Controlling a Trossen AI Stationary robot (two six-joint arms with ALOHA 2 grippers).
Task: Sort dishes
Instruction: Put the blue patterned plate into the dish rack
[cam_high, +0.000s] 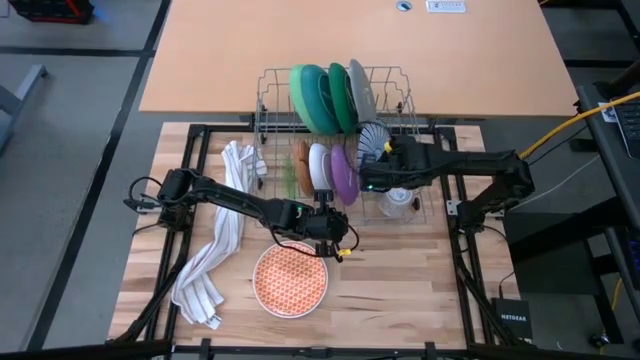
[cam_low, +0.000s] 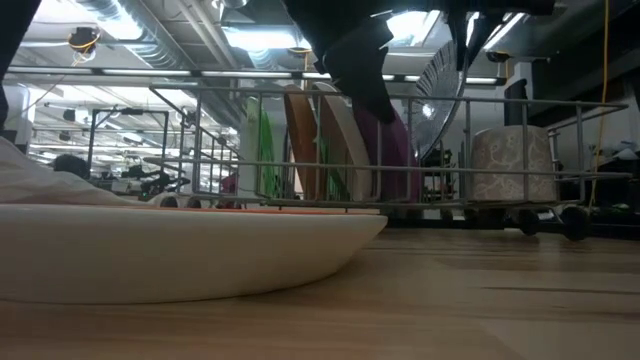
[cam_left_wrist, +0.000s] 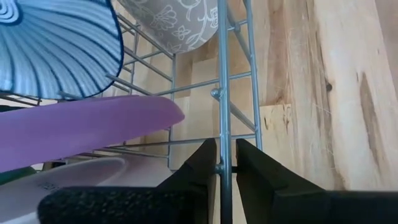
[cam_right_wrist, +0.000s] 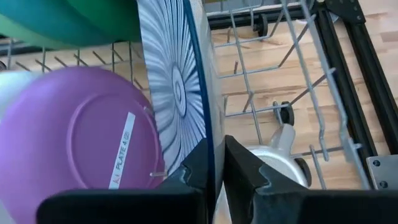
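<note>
A wire dish rack (cam_high: 262, 110) stands at the table's far middle. It holds green (cam_high: 308, 92), teal and grey dishes in its far row, and orange, white and purple (cam_high: 343, 172) plates on edge in its near row. My right gripper (cam_high: 385, 150) is shut on a blue-and-white striped plate (cam_right_wrist: 174, 81) next to the purple plate (cam_right_wrist: 81, 137). My left gripper (cam_high: 325, 218) is at the rack's near side, shut on a rack wire (cam_left_wrist: 223, 93). An orange patterned plate (cam_high: 290, 278) lies flat on the table nearer to me. My left gripper has a wire of the rack's near side (cam_left_wrist: 223, 146) between its two fingers, which come at it from above. The rack stands on the table. My right gripper pinches the striped plate's rim (cam_right_wrist: 210, 134) between its two fingers, reaching in from the table's right. The plate is held on edge beside the purple plate; its lower edge is above the rack's bottom.
A white striped towel (cam_high: 215, 255) lies crumpled at the table's left. A pale flower-patterned vessel (cam_low: 510, 160) sits in the rack's right end. The rack has small wheels (cam_low: 522, 216). Bare wood lies to the right of the patterned plate.
</note>
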